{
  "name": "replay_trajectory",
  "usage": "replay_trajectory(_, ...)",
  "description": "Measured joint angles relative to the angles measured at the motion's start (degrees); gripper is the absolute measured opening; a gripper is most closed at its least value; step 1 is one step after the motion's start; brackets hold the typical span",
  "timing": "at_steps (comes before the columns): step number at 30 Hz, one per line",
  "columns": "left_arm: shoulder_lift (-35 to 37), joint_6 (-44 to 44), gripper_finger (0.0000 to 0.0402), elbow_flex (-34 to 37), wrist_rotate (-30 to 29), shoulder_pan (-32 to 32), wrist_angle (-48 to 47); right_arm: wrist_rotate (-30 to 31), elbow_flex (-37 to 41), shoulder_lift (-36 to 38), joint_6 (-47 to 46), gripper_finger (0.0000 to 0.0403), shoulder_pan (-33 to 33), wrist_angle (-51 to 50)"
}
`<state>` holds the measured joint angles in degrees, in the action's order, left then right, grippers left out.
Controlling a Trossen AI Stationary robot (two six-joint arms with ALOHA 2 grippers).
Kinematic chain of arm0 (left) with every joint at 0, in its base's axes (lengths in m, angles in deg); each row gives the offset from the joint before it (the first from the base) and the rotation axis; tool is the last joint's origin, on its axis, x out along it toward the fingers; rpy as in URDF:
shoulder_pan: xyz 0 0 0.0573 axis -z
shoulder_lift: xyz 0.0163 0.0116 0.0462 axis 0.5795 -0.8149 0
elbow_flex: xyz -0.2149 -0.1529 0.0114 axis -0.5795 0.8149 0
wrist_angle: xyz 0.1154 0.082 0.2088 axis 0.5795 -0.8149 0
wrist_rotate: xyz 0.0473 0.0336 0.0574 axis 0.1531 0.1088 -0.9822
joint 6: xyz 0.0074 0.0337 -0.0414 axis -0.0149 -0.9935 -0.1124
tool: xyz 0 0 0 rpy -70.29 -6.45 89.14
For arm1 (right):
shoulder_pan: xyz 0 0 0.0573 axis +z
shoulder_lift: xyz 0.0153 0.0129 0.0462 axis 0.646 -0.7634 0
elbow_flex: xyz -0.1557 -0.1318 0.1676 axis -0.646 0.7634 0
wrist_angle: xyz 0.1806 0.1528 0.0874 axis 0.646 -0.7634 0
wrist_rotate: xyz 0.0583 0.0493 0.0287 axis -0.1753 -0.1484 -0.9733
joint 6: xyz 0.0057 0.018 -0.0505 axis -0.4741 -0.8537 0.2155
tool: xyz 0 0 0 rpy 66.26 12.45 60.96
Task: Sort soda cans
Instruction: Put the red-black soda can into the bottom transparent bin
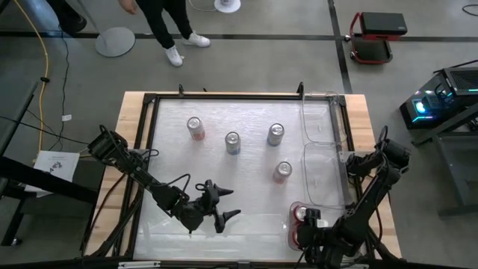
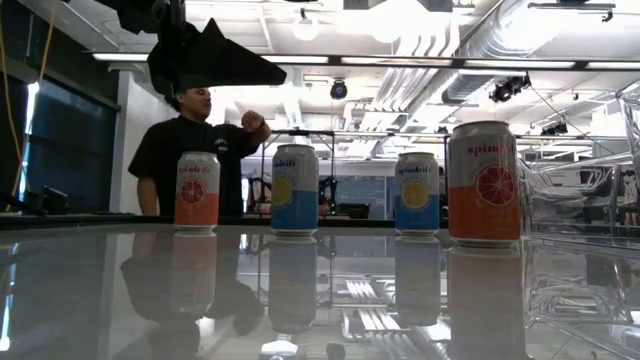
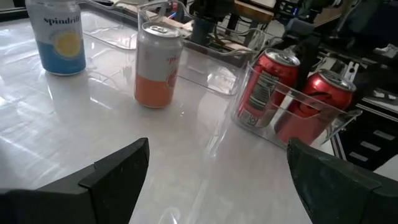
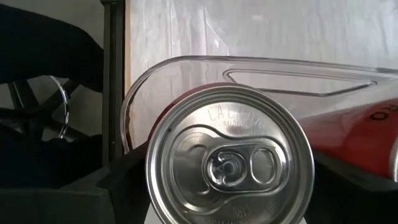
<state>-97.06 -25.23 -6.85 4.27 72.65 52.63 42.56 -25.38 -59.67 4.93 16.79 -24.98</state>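
you have two red cans (image 1: 301,217) already in the near clear bin (image 1: 291,233) at the table's right edge, and four spindrift cans left standing on the table: one with an orange band at far left (image 1: 196,128), a blue one (image 1: 232,142), a second blue one (image 1: 275,134), and an orange one (image 1: 282,171) just beside the middle bin (image 1: 323,173). your right gripper (image 1: 312,233) sits at the near bin, its fingers either side of a red can's top (image 4: 229,163); whether they grip it, you cannot tell. your left gripper (image 1: 222,203) hovers over the near middle of the table, fingers spread wide and empty. by my read, about a third is sorted.
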Motion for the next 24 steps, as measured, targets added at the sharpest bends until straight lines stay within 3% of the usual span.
replay_trajectory(13,0.00,0.44,0.0355,0.01,0.45,-0.04,-0.01,-4.03,-0.10,0.13,2.74,0.0308,-1.28,0.24)
replay_trajectory(24,0.00,0.85,0.0355,0.02,2.72,-0.04,0.29,-7.17,-0.82,0.04,3.84,0.0362,-1.94,-0.55)
